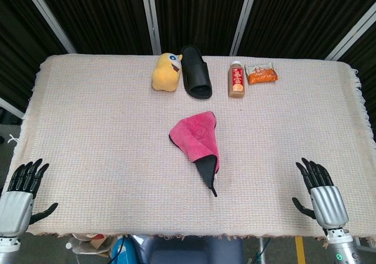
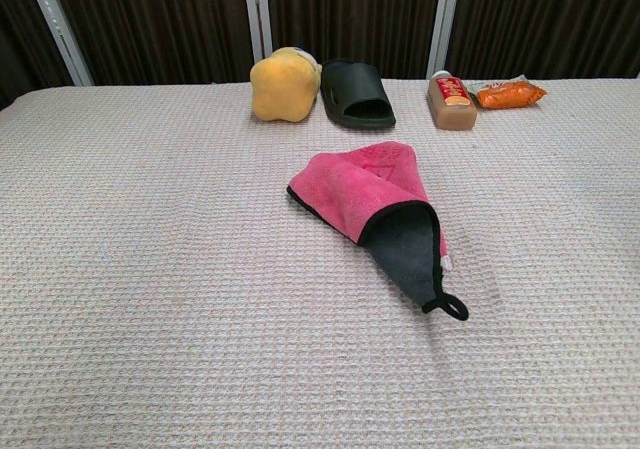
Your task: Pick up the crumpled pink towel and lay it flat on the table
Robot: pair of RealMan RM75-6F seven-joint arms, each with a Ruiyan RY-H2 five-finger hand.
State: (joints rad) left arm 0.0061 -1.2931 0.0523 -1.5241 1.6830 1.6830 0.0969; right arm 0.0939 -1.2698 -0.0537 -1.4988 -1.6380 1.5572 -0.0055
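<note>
Untouched mid-table, the crumpled pink towel [image 1: 195, 139] (dark underside folded outward) lies on the woven cloth [image 1: 88, 117] while the left hand [image 1: 20, 196] and right hand [image 1: 320, 192] hover at the near corners, fingers spread, holding nothing.

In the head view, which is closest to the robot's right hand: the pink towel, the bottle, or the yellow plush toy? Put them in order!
From the right hand, at the near right corner:
1. Pink towel, crumpled in the table's middle.
2. Bottle, at the far edge, right of centre.
3. Yellow plush toy, at the far edge, left of the black slipper.
</note>
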